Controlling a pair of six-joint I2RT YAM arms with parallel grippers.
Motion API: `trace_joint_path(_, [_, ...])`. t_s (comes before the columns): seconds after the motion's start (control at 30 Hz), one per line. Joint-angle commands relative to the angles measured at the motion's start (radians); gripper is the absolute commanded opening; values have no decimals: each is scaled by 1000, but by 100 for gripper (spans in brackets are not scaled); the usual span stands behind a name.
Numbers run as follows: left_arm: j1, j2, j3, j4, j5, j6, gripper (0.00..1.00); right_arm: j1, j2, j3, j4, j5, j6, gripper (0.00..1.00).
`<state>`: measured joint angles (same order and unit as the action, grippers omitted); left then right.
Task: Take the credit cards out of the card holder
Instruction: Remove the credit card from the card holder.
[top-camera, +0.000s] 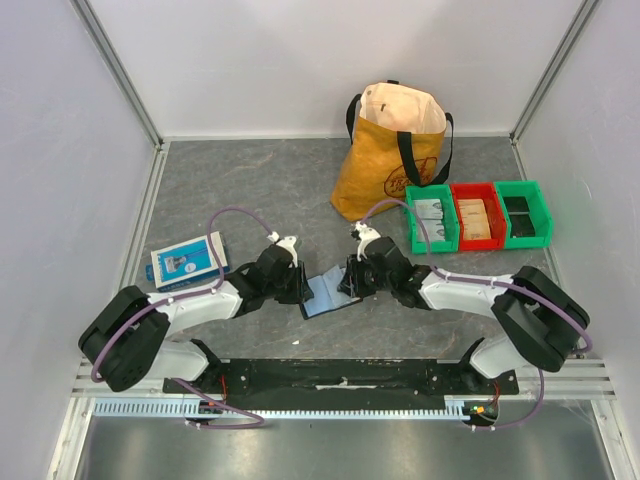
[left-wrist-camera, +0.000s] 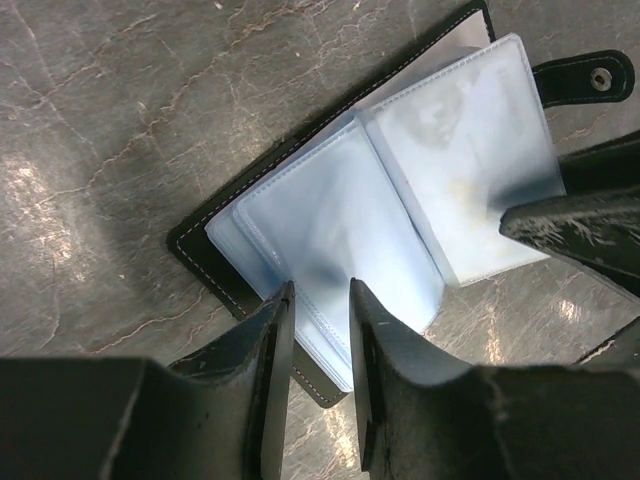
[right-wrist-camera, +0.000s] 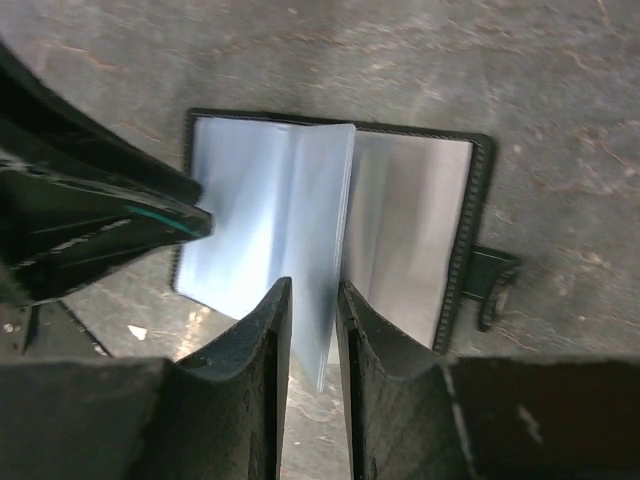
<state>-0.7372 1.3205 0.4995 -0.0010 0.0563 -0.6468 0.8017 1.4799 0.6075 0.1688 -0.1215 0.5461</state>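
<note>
Arms both bend inward from their bases, wrists low, meeting on the near side of the tote bag (top-camera: 395, 150). Left gripper (left-wrist-camera: 320, 300) straddles the edge of the clear sleeves (left-wrist-camera: 340, 220), jaws narrow. Right gripper (right-wrist-camera: 313, 290) flanks one upright sleeve leaf (right-wrist-camera: 325, 200), equally narrow. Whether either pinches, I cannot tell. Grey marbled table (top-camera: 250, 190), pale walls (top-camera: 300, 60). Card holder (top-camera: 325, 295) lies open below the bag, long axis running gripper to gripper, tab (left-wrist-camera: 590, 78) away from the left one.

Open card holder (right-wrist-camera: 478, 215) — end effector (right-wrist-camera: 313, 295) straddles sleeve (right-wrist-camera: 320, 200).
</note>
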Motion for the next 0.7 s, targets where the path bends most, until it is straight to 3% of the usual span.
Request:
trace_joint_path(0.0, [-19,-6,-33,-10,13,-50,35,17,-52,63,58,-85,-3,31])
trace_joint_path(0.33, [-19,-122,-88,36,-6,-112,34,83,17,92,126,-170,29,38])
trace_joint_path(0.67, [-19,-224,-116,7,-45,-137,40,80,-12,97,-6,13,-38,38])
